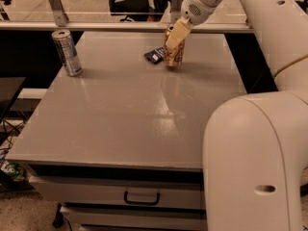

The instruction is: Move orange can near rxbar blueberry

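Camera view, nearest first: the robot's big white body (pixel 255 162) fills the lower right corner, and beside it is the front of a drawer with 1 dark handle (pixel 142 196). Above that lies the grey table (pixel 144 119), its top catching a pale sheen. Further back on the left, a tall slim silver can (pixel 67 53) stands upright, well apart from everything else. Toward the far middle, the rxbar blueberry (pixel 155 55) lies flat, a small dark wrapper. The orange can (pixel 174 57) is held upright just to its right, so close that I cannot tell whether the 2 touch. The white arm (pixel 269 23) reaches in from the upper right, and the gripper (pixel 174 41) comes down on the can from above, pinching it, with 1 pale finger (pixel 176 32) lying across its upper front. Behind the table runs a metal rail (pixel 120 26)
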`<state>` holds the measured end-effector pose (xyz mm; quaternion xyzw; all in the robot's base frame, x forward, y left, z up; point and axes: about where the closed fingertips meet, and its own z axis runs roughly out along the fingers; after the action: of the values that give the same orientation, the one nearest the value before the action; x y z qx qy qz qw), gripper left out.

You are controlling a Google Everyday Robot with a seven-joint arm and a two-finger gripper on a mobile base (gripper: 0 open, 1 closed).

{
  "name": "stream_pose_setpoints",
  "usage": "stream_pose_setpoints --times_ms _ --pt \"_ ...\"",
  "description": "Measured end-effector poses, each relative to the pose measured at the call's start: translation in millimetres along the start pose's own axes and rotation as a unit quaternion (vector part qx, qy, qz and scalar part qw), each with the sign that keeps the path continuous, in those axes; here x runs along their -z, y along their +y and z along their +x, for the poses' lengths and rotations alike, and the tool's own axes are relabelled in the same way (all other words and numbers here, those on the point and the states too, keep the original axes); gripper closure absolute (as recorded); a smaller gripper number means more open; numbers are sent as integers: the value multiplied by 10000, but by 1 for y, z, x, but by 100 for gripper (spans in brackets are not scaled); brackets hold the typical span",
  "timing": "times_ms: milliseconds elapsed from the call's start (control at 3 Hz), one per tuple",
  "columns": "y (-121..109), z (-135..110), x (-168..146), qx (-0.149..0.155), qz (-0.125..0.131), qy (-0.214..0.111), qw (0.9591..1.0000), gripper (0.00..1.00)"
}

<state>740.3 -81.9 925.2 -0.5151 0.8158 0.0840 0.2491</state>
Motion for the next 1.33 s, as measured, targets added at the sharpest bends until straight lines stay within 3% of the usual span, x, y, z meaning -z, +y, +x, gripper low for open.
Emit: stream_pose_setpoints --times_ms 333,1333 --pt "-9 9 -10 -259 -37 53 9996 74" --pt "-13 8 -23 -343 -91 6 9994 4"
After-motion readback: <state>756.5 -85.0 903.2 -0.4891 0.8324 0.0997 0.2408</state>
